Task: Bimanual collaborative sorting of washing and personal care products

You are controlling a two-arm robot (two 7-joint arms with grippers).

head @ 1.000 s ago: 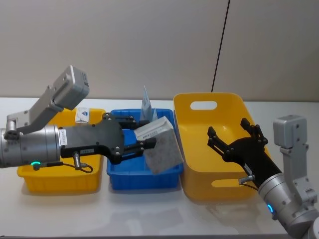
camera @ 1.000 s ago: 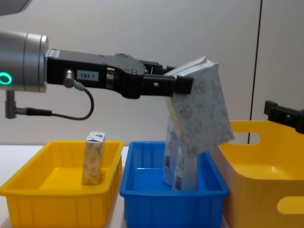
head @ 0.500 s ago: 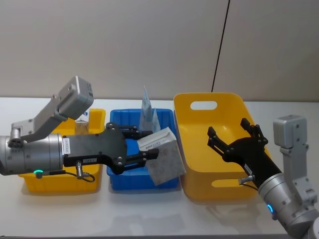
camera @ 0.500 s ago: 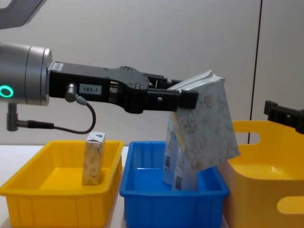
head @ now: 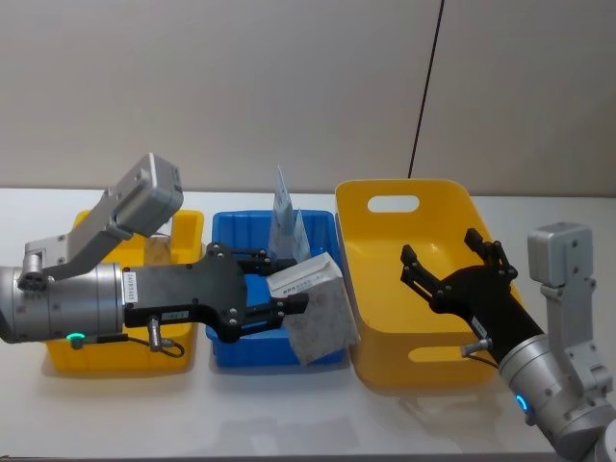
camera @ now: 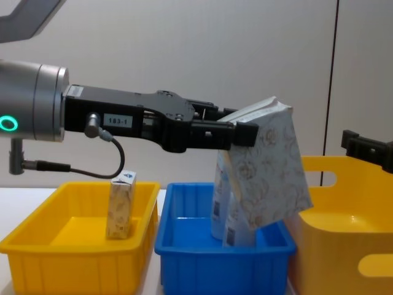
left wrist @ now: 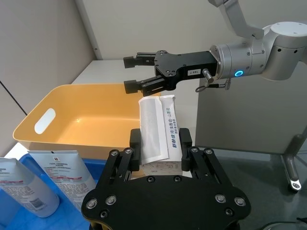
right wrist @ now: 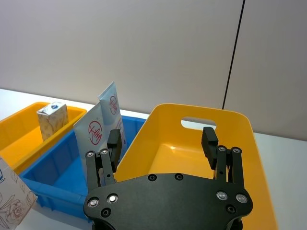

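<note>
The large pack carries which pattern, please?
The pack is cream with brown flowers; best in chest view.

Lab test bench: bare wall (head: pixel 192 87), white table (head: pixel 289 423), plastic bins (camera: pixel 221 270)

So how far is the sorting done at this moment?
Done: two tubes stand in the blue bin, the small carton in the small yellow bin. In hand: the left gripper holds the floral pack above the blue bin's right end. Left: placing that pack; the open right gripper hovers over the large yellow basket.
</note>
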